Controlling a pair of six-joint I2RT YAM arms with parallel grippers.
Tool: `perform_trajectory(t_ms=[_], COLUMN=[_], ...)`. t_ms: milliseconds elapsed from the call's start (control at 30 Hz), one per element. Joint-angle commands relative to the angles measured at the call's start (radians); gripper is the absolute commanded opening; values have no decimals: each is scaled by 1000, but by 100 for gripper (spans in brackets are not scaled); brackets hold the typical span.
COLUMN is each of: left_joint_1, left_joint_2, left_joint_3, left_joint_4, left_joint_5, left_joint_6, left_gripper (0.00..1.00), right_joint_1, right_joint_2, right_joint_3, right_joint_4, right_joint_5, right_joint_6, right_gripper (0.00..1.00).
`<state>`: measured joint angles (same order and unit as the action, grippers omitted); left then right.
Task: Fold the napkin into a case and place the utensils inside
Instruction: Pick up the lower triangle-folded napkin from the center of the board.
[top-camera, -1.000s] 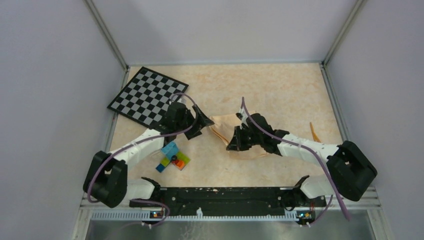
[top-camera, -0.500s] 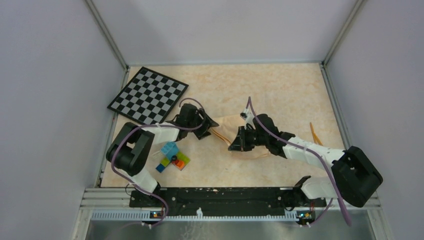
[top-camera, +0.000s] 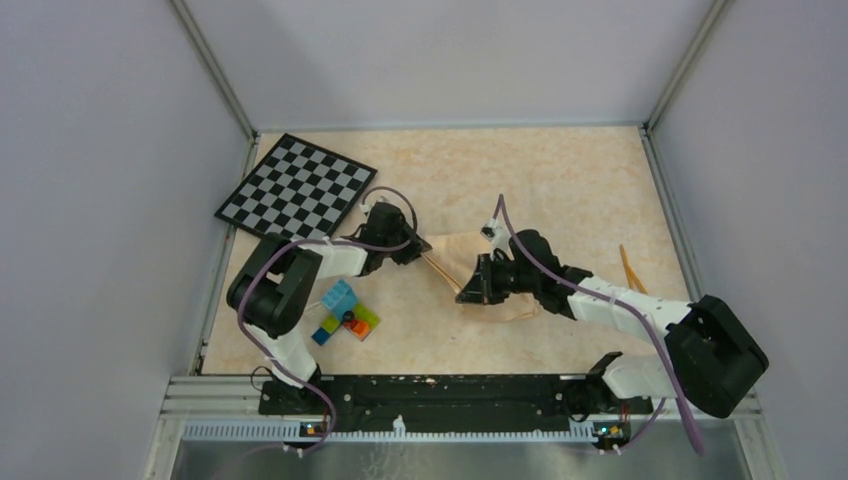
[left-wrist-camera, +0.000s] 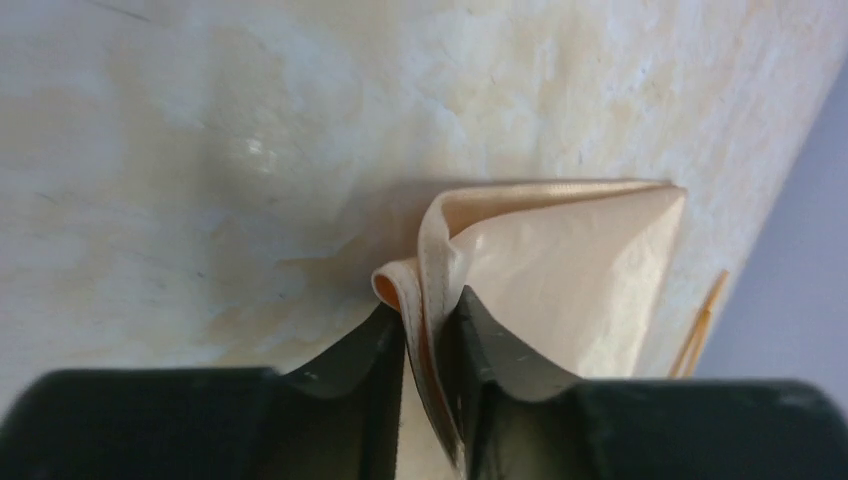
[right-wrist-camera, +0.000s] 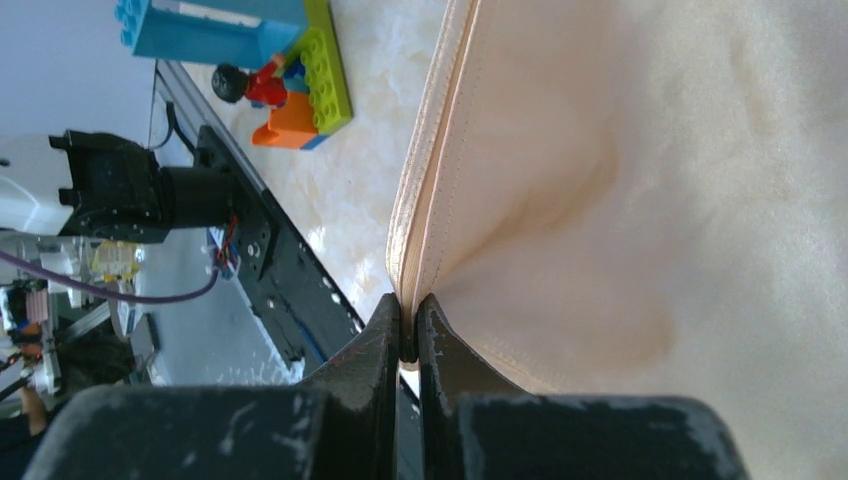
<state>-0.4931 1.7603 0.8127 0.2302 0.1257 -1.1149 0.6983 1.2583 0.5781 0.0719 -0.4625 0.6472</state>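
**Right gripper pinching the napkin, left closing on it, utensils still out on the table**

Left gripper (top-camera: 408, 243): the fingers (left-wrist-camera: 385, 335) sit either side of a folded edge of the napkin (top-camera: 455, 248), closing on the cloth but not yet clamped on the napkin's left corner. The wrist view shows several layers bunched between the fingers.

Right gripper (top-camera: 472, 288): jaws fully together on the stitched hem at the napkin's near edge, cloth trapped between the tips.

The napkin is mid-table, partly folded and rumpled, between the two grippers. It is not a flat case yet.

The utensils (top-camera: 630, 268) lie on the table (top-camera: 540, 180) at the far right, well apart from the napkin, beside the right forearm.

The toy bricks (top-camera: 345, 315) are near left, below the left gripper. The checkerboard (top-camera: 295, 190) is at far left.
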Motion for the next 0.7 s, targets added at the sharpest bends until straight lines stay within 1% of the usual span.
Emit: perform_trajectory(t_ms=[0, 67, 167, 233, 267, 300, 367, 433, 467, 500, 533, 667], left_joint_1=[0, 0, -1, -1, -2, -5, -19, -53, -72, -90, -104, -114], left_joint_2=[-13, -38, -88, -140, -160, -179, -210, -227, -231, -233, -234, -213], left_joint_3=[53, 83, 113, 116, 120, 125, 145, 169, 182, 193, 197, 173], left_joint_4=[-78, -160, -292, -356, -402, -445, -562, -658, -700, -733, -745, -696], left_joint_5=[-160, -235, -342, -409, -449, -486, -565, -635, -664, -680, -689, -658], left_joint_6=[131, 168, 224, 238, 237, 229, 174, 114, 81, 52, 30, 26], left_gripper=[26, 17, 10, 2, 0, 0, 0, 0, 0, 0, 0, 0], right_joint_1=[-10, -4, 30, 59, 75, 94, 110, 112, 112, 115, 121, 190], right_joint_2=[5, 33, 57, 83, 102, 126, 177, 233, 252, 263, 268, 279], right_joint_3=[-27, -30, -38, -46, -52, -63, -94, -132, -139, -139, -122, -30], right_joint_4=[100, 122, 160, 214, 255, 309, 468, 605, 644, 652, 595, 331], right_joint_5=[-68, -113, -153, -189, -208, -232, -271, -285, -279, -255, -214, -40], right_joint_6=[-26, -52, -84, -80, -66, -30, 50, 130, 153, 161, 136, 15], right_gripper=[0, 0, 0, 0, 0, 0, 0, 0, 0, 0, 0, 0])
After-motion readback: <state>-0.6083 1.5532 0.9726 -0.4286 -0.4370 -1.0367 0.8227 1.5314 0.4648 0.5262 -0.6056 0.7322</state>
